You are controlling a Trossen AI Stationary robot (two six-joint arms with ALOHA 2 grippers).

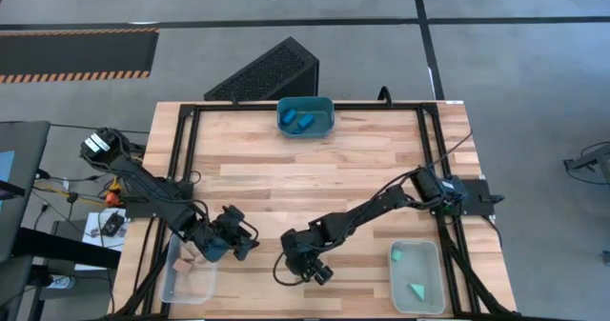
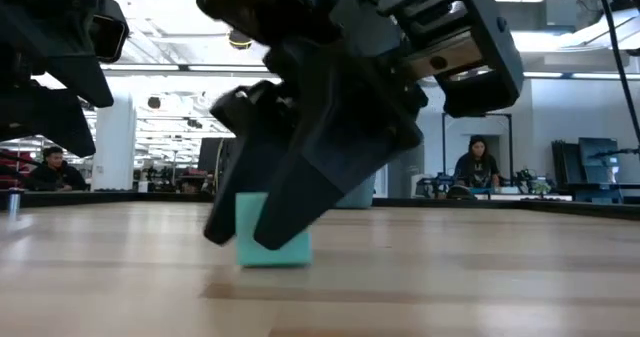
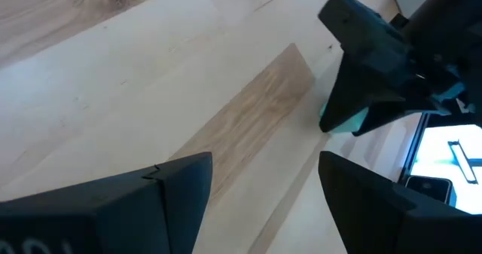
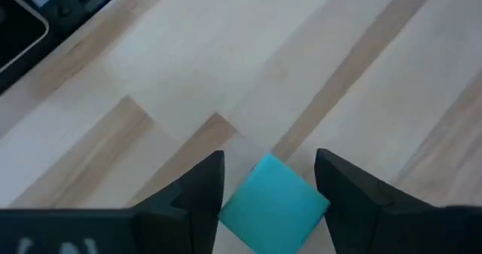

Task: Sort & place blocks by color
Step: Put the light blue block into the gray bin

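right hand (image 4: 269,180): fingers apart, straddling teal cube (image 4: 273,203), not yet clamped | cube: on counter (image 1: 315,183), near front edge | left hand (image 1: 238,235): open, empty, by front-left corner

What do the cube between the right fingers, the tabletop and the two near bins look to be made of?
Cube: opaque teal with a flat matte face and crisp edges, probably painted wood or plastic; the look leaves it open. Tabletop: pale wood planks with visible grain and joins, a smooth low sheen. Near bins: translucent, contents and table showing through, so likely clear plastic.
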